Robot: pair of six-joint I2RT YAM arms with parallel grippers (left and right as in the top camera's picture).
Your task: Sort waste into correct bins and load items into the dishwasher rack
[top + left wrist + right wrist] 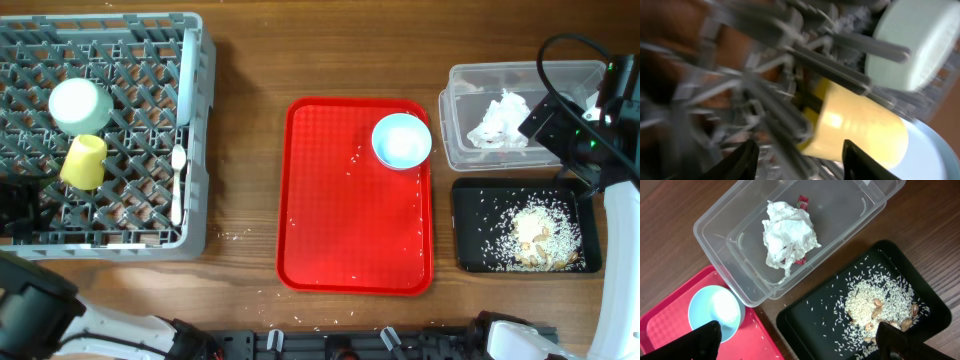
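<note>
The grey dishwasher rack [195,120] at the left holds an upturned pale green bowl [80,104], a yellow cup [84,160] and a white spoon [177,185]. My left gripper [800,162] is open among the rack's pegs, close to the yellow cup [860,125], the bowl [915,45] and a pale blue plate edge [932,155]. A pale blue bowl [402,140] sits on the red tray [340,220]. The clear tub [720,255] holds crumpled tissue [787,232] and a red wrapper [803,201]. The black tray [810,320] holds rice and scraps [875,302]. My right gripper [800,345] is open and empty above them.
Loose rice grains lie scattered on the red tray and on the wooden table near the rack's front right corner [235,236]. The right arm [590,130] and its cable hang over the tub's right end. The left wrist view is blurred.
</note>
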